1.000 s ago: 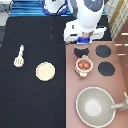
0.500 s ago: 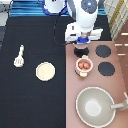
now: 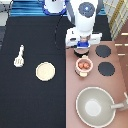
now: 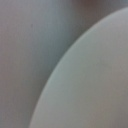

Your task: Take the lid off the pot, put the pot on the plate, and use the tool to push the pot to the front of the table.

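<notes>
The pot, uncovered with its reddish contents showing, sits on the stove board at 3 o'clock from the plate and the tool on the table, with the gripper just beyond it at 12 o'clock, closed on something.

- One gripper is recorded, on the single arm at the exterior view's top, above the stove board.
- One pot with reddish contents is counted, uncovered, on the stove board.
- One plate is counted on the table.
- One tool is counted, left of the plate.
- One large sink is counted.
- Two burners are seen uncovered.
</notes>
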Robot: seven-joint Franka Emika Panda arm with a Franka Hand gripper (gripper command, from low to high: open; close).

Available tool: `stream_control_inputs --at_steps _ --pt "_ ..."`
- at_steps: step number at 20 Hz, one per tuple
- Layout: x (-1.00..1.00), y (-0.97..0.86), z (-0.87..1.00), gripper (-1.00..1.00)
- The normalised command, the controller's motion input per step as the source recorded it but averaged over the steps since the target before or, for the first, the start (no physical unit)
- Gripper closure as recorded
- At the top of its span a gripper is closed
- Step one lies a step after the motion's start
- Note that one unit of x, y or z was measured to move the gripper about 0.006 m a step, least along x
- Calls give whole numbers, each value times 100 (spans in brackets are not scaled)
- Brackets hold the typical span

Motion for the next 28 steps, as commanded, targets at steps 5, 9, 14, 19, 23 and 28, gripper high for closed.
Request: stream_control_inputs --at_steps 5,9,14,19,23,28 --pt "-44 9 -16 100" --pt "-70 4 -4 100" --pt "3 10 14 -100" --pt "31 16 50 -100" --pt "58 13 86 -100" --pt "74 9 80 -100"
